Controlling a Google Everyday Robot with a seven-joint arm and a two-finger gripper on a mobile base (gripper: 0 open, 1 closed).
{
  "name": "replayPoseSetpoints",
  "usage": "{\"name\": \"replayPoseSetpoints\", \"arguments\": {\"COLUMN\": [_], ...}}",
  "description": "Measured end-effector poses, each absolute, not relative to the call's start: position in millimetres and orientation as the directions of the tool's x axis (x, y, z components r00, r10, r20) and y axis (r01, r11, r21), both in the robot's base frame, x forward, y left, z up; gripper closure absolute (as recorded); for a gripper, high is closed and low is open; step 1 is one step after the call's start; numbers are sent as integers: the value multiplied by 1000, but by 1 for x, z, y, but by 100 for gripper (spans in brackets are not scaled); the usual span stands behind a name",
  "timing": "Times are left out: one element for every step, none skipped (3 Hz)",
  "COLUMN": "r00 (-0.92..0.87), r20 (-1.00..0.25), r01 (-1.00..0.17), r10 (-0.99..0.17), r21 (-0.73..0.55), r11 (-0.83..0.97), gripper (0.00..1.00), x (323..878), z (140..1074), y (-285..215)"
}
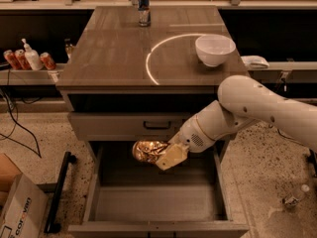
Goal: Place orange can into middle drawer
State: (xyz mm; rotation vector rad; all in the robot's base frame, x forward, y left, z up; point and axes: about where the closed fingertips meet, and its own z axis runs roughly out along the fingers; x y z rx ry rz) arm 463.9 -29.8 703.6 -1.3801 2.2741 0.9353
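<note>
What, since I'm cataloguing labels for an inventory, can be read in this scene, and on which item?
"corovan": on the side of the cardboard box at lower left; partly cut off, so the reading is uncertain.
Blue-and-silver can on the cabinet top: label too blurred to read.
Red cans on the left shelf: too small to read.
Orange can, held in the gripper above the open middle drawer: no readable text.
</note>
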Motion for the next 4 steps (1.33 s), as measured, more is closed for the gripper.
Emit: {"name": "replayPoseSetpoints", "arguments": {"r00": [-504, -518, -532, -549], "r20": [-559, -555, -551, -547], "r01": [-861, -853, -845, -835], "r10": [-658, -651, -643, -632], "r21": [380, 388, 392, 396], "r11": [337, 348, 364, 383], "gripper": [100, 100, 100, 100], "x": [459, 457, 455, 453], "z": [689, 676, 662, 648], "y": [-35, -39, -43, -48]}}
